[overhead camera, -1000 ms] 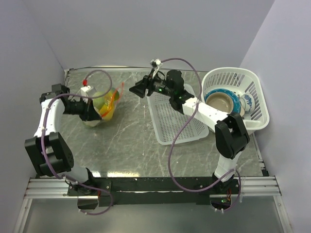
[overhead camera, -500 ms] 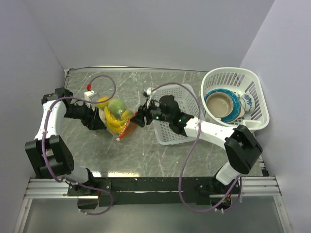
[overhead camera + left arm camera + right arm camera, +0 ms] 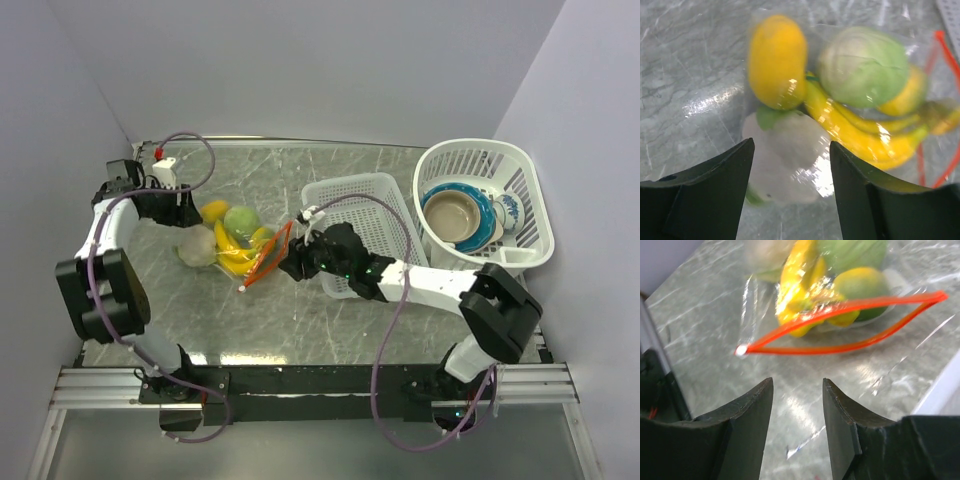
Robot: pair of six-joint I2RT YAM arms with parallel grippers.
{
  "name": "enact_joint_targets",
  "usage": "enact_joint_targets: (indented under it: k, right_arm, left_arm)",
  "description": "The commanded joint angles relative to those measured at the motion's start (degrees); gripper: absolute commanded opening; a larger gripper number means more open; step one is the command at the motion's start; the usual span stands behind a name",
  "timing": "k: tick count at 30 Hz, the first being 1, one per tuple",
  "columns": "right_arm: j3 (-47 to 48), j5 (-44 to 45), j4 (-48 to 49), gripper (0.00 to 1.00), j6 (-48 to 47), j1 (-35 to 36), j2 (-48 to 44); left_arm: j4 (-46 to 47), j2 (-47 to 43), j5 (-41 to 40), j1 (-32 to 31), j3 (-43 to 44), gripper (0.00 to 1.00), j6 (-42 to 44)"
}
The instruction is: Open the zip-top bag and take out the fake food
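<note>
the right gripper hovers low over the tabletop, jaws open and empty, just short of the zip-top bag. the bag lies on the tabletop, its orange-red zip strip gaping. inside sits the toy food: bananas, a green ball, a yellow fruit, a cauliflower. beyond, the left gripper hangs over them, jaws open, holding nothing.
</note>
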Motion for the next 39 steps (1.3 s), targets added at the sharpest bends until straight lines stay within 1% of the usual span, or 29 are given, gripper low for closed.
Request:
enact_joint_targets:
  k: [1,4,7,8,9,10,11,12,13,14,17,23,27,32,34,38,39]
  right_arm:
    - [7.64,5.73,-0.28,0.52,1.87,0.30,6.65]
    - [12.65,6.70,-3.01,0.53,2.75,0.39,11.32]
    - [16.78,7.50,-7.40,0.59,3.45,0.39,14.58]
    - [17.31,7.59,-7.85,0.60,3.37,0.39,15.11]
    - [18.36,7.67,-8.46,0.61,3.45,0.39,16.07]
    - [18.90,7.85,-9.69,0.62,3.54,0.39,16.60]
    - [20.12,8.20,-10.31,0.64,3.54,0.39,17.13]
    - [20.74,8.11,-11.10,0.64,3.63,0.39,18.00]
    - [21.10,8.11,-11.46,0.65,3.63,0.39,18.36]
    - [21.62,8.11,-11.46,0.67,3.63,0.39,18.62]
    - [23.37,7.68,-11.55,0.68,4.16,0.39,19.94]
    - [29.17,6.97,-11.63,0.74,5.91,0.39,24.16]
    - [32.96,6.88,-12.69,0.75,7.23,0.30,27.67]
    - [32.79,6.10,-12.43,0.74,7.59,0.39,28.65]
    - [32.09,5.83,-12.43,0.72,7.50,0.39,28.21]
    - [28.15,5.04,-11.90,0.56,7.06,0.39,26.19]
    - [27.43,4.08,-11.90,0.54,6.80,0.39,25.32]
  left_arm:
    - [4.90,4.75,-3.33,-0.54,4.04,0.66,-6.14]
    - [5.16,7.48,-4.64,-1.07,4.92,0.65,-7.28]
    - [5.08,9.77,-5.44,-1.68,5.53,0.66,-7.03]
    - [5.51,10.12,-5.53,-1.77,5.45,0.65,-6.94]
    - [5.78,10.82,-5.53,-1.86,5.45,0.61,-6.94]
    - [5.95,11.18,-4.83,-1.86,5.53,0.55,-6.94]
    - [5.87,11.61,-4.48,-1.95,5.88,0.41,-6.85]
    - [5.78,12.58,-4.21,-1.86,6.15,0.35,-6.94]
    - [5.61,13.02,-3.86,-2.12,6.85,0.30,-7.20]
    - [5.52,13.46,-3.51,-2.30,7.20,0.23,-7.29]
    - [5.43,14.52,-3.68,-3.09,8.17,0.19,-7.64]
    - [4.46,14.34,-3.68,-5.81,7.47,0.17,-7.46]
    - [3.85,12.85,-4.04,-7.13,5.19,0.15,-6.76]
    - [3.50,10.83,-4.65,-7.40,1.41,0.13,-4.83]
    - [4.02,10.39,-5.70,-7.31,0.27,0.12,-4.04]
    - [4.11,11.61,-7.02,-6.00,0.70,0.08,-3.77]
    - [4.20,11.88,-6.94,-4.95,1.05,0.07,-4.12]
